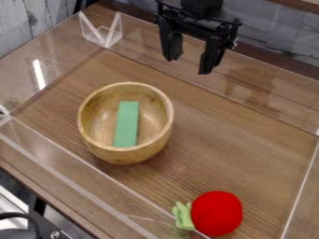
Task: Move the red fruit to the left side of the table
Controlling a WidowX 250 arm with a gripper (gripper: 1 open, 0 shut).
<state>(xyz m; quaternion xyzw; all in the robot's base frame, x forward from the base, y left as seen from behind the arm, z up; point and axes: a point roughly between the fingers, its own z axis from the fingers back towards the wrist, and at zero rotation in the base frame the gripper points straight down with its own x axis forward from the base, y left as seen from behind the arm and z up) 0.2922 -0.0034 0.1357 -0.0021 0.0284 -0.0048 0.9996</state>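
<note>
Gripper (191,51) hangs over the far side of the table (249,112), pointing down, fingers spread apart, nothing between them. Red fruit (217,212) lies at the near right edge, leafy green cap toward the left, well apart from the gripper. Wooden bowl (125,122) sits left of centre with a flat green block (127,123) inside.

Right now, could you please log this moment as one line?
claw: open, empty | red fruit: near edge, untouched | green block: in wooden bowl
</note>
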